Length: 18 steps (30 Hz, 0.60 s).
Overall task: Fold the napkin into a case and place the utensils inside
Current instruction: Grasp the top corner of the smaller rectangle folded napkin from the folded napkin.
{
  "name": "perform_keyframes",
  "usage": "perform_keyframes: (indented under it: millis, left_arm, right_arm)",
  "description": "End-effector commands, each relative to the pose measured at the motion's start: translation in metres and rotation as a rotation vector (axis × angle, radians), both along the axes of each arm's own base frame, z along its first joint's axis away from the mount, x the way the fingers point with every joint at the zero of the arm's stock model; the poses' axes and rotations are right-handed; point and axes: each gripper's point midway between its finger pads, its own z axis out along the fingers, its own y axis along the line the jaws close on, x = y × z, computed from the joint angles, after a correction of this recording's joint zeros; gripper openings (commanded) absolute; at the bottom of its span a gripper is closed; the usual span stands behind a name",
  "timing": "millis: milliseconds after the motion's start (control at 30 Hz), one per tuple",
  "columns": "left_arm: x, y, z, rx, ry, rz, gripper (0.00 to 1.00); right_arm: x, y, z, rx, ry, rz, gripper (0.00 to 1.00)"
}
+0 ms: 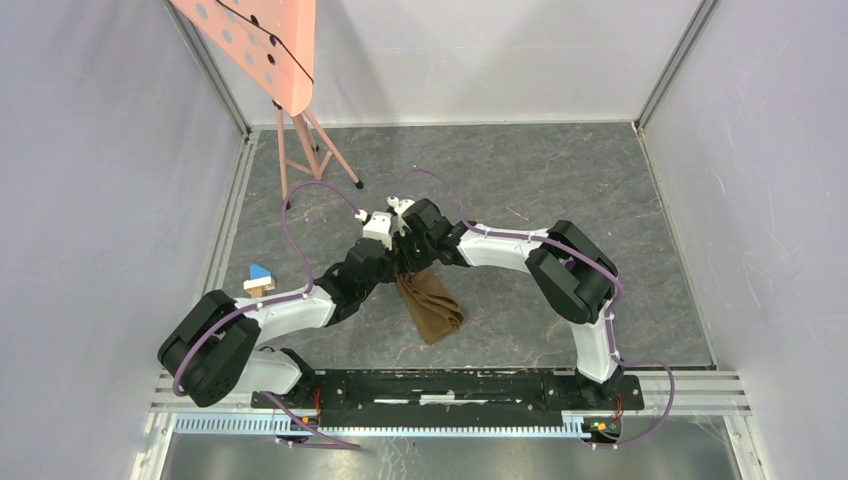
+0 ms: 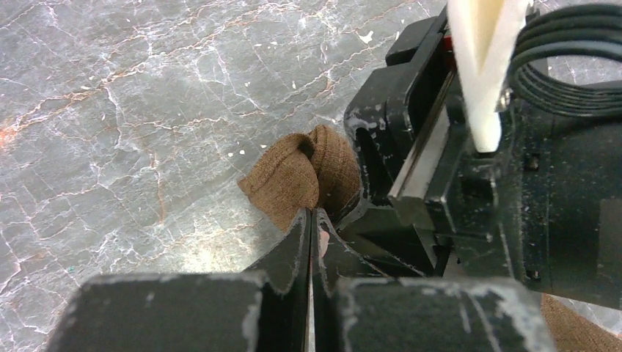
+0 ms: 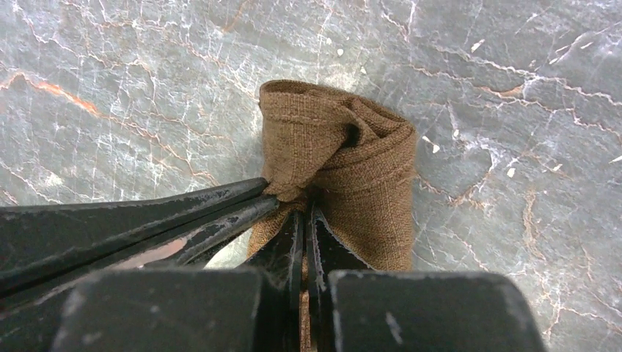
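At left centre of the top view, the small blue-and-wood block (image 1: 260, 279) sits well apart from your work. Mid-frame, your left tool (image 2: 311, 227) is pinched shut on the bunched upper end of the napkin (image 1: 430, 305). Your right tool (image 3: 308, 220) clamps that same bunch just beside it, tips nearly touching. This is probably so you can draw the cloth out flat on the bench (image 1: 560, 180). Its tail trails toward lower centre, and no utensils show.
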Motion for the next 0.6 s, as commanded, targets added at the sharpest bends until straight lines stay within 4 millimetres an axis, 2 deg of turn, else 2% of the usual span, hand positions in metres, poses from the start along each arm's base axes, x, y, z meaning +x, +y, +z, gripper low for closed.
perform_keyframes:
  millis: [0, 67, 167, 367, 467, 567]
  left_arm:
    - [0.009, -0.006, 0.025, -0.088, -0.049, 0.033, 0.02]
    - [0.007, 0.0, 0.02, -0.079, -0.029, 0.067, 0.02]
    - [0.005, 0.011, 0.012, -0.065, 0.003, 0.12, 0.02]
    - [0.004, 0.022, 0.008, -0.088, 0.016, 0.163, 0.02]
    - [0.004, 0.027, 0.008, -0.087, 0.018, 0.171, 0.02]
    - [0.004, 0.031, 0.008, -0.086, 0.017, 0.172, 0.02]
  right_arm:
    - [0.013, 0.016, 0.02, 0.063, -0.049, -0.032, 0.0]
    - [0.015, 0.026, 0.041, 0.181, -0.064, -0.036, 0.0]
    - [0.009, 0.028, 0.045, 0.286, -0.032, -0.036, 0.0]
    - [-0.005, 0.02, 0.005, 0.214, 0.0, 0.046, 0.03]
    - [-0.008, 0.012, 0.012, 0.208, -0.068, 0.1, 0.14]
    - [-0.007, 0.009, 0.021, 0.192, -0.144, 0.159, 0.2]
